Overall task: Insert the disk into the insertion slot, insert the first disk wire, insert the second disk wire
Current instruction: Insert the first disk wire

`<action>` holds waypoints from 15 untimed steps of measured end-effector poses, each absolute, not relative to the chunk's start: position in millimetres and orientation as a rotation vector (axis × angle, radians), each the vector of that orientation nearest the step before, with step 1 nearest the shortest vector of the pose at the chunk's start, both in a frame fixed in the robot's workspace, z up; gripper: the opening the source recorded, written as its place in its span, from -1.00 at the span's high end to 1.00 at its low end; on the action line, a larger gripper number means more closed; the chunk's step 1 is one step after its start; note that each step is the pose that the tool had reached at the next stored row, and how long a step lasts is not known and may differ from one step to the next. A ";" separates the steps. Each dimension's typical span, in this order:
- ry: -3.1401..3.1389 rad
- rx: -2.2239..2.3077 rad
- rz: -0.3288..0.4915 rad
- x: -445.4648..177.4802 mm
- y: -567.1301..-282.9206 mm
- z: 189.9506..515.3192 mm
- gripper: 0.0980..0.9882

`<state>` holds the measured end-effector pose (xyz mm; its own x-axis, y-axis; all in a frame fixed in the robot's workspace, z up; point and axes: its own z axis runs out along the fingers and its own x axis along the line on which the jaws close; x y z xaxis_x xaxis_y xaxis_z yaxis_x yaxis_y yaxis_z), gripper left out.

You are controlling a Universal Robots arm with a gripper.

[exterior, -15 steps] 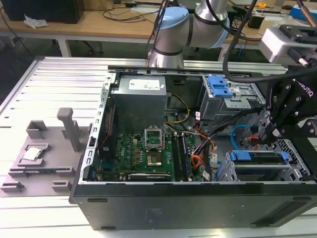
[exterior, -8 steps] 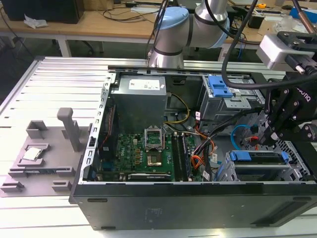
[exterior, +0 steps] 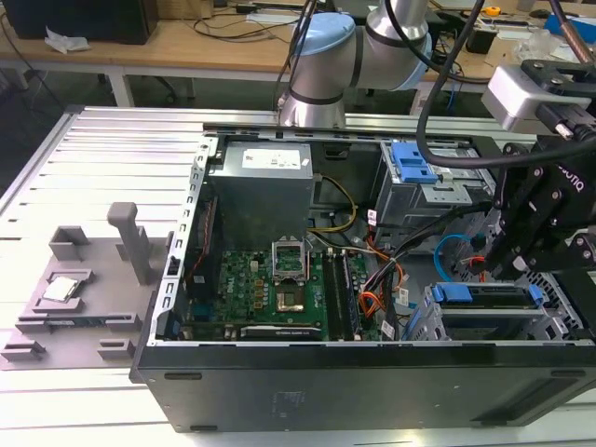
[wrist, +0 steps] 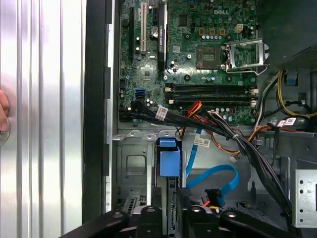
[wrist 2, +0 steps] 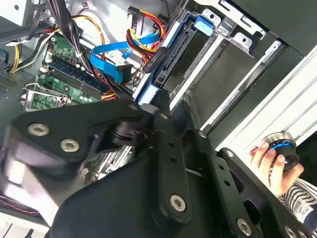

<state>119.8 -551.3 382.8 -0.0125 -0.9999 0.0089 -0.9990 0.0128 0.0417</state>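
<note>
Black gripper (wrist 2: 151, 106), grip unclear, at blue-framed disk (wrist: 168, 157) seated in grey insertion slot (wrist: 130, 163)

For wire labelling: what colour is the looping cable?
The second disk wire is light blue, clearest in the first wrist view.

The blurred tool (wrist 2: 157, 106) hides one end of the disk (wrist 2: 179, 53); a hand (wrist: 3, 113) is cropped.

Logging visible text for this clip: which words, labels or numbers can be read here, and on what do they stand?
White label on the power supply: print too small to read.
White tag on the black cable bundle: blurred, unreadable.
Motherboard markings: too small to read, apart from a maker's mark left unquoted.
No other legible words, numbers or signs, apart from a partly legible maker's name on the gripper, also left unquoted.
</note>
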 end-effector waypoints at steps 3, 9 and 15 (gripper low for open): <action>-2.210 2.182 -0.037 120.1 -550.0 382.2 0.54; -2.208 2.180 -0.032 131.6 -535.1 376.5 0.54; -2.229 2.158 -0.032 137.6 -530.1 361.7 0.54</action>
<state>137.6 -530.1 361.7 -0.0320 -0.9994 0.0137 -0.9986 0.0326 0.0422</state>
